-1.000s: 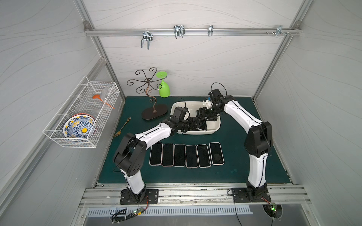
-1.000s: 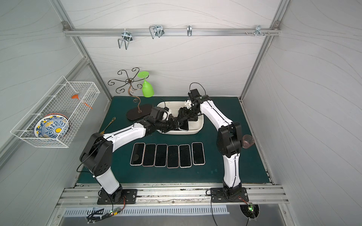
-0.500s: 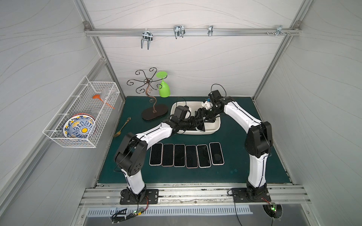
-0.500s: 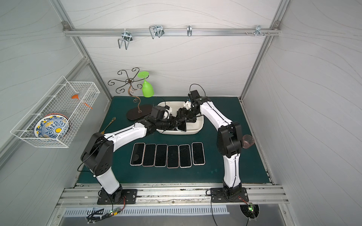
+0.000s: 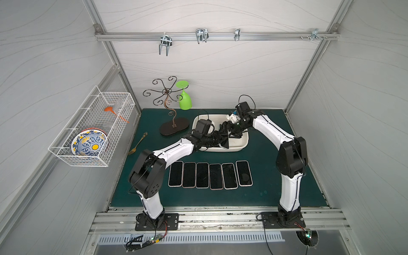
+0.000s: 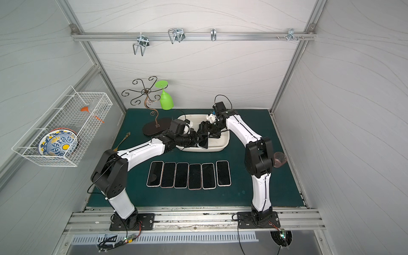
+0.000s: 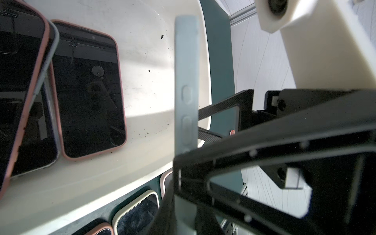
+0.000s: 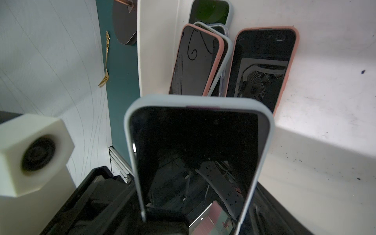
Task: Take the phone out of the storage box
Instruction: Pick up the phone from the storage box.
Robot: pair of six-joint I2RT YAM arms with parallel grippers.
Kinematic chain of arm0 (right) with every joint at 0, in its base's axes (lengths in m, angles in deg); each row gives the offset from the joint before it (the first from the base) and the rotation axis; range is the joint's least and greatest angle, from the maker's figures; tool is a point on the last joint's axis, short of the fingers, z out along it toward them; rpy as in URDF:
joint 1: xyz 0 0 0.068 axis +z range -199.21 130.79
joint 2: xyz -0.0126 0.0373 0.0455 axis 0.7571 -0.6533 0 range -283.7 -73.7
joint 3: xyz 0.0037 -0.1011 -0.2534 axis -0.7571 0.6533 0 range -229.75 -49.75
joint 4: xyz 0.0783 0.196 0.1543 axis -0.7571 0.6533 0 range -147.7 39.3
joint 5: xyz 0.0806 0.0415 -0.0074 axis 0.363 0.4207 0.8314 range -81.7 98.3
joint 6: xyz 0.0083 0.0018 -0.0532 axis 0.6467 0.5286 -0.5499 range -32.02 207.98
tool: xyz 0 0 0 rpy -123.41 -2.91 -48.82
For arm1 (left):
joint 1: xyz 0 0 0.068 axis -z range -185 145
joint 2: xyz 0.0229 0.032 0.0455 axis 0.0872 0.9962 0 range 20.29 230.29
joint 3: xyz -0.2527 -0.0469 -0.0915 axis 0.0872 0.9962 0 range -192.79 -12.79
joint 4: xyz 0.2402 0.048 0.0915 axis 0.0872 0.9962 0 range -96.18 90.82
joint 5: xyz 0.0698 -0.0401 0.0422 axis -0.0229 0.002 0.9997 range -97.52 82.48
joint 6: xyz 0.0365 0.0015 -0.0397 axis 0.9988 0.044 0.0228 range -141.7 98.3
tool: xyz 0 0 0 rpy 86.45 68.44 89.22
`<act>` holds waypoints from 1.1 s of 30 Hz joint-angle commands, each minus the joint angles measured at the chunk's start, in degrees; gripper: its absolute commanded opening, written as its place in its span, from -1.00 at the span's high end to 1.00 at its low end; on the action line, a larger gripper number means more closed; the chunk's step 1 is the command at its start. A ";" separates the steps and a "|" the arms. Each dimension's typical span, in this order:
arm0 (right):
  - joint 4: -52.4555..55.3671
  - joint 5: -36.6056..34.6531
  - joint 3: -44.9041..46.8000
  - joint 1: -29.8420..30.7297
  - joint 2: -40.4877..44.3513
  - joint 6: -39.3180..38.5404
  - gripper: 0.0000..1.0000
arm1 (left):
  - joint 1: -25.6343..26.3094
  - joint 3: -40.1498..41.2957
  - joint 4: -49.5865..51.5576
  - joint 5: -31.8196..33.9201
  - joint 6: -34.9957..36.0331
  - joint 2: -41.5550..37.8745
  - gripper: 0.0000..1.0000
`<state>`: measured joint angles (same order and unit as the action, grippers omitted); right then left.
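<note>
A green mat [image 5: 265,187] floors a white-walled cell, with the box [image 5: 234,149] at its back. The left gripper [image 5: 223,139] pinches a blue-cased phone [image 8: 195,152] by one end, on edge over the box's inside. The right gripper [image 7: 215,124] is just beside it, fingers spread. Other phones [image 8: 260,67] lie in the box, and a row of six [image 5: 209,175] lies in front of the box.
</note>
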<state>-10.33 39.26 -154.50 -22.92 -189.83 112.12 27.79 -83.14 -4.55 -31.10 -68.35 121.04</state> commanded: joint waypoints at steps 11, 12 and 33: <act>-4.97 11.10 0.95 -12.53 7.39 4.45 -0.97 | -5.93 6.32 2.84 -6.34 3.61 -13.29 0.94; -4.59 11.30 1.08 -13.23 8.33 4.18 -0.97 | -8.31 7.30 3.99 -6.74 4.22 -15.23 0.94; 0.13 8.74 12.58 -13.49 20.76 -4.70 -0.97 | -32.84 4.53 22.03 -15.76 33.81 -8.96 1.00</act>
<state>-12.10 48.41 -142.06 -36.32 -172.26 110.02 -4.18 -77.24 20.54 -44.84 -38.17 110.83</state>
